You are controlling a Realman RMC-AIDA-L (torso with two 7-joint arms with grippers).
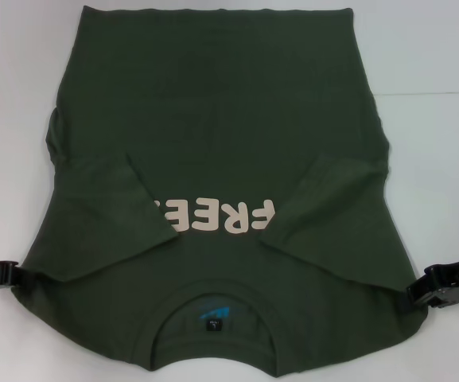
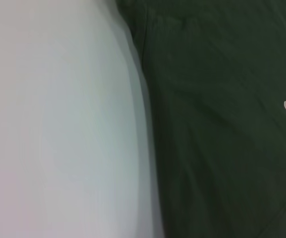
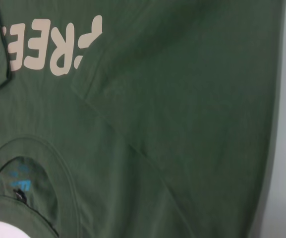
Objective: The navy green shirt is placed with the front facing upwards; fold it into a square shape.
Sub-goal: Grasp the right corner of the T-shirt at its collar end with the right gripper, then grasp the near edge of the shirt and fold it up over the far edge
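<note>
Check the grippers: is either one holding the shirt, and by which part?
Yes, the left one. The left gripper and right gripper each sit at a shoulder edge of the navy green shirt, and the left one grips it; whether the right one does too cannot be told.

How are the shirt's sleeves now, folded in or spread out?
Folded in: both sleeves of the navy green shirt lie diagonally over the chest, covering the ends of the lettering.
</note>
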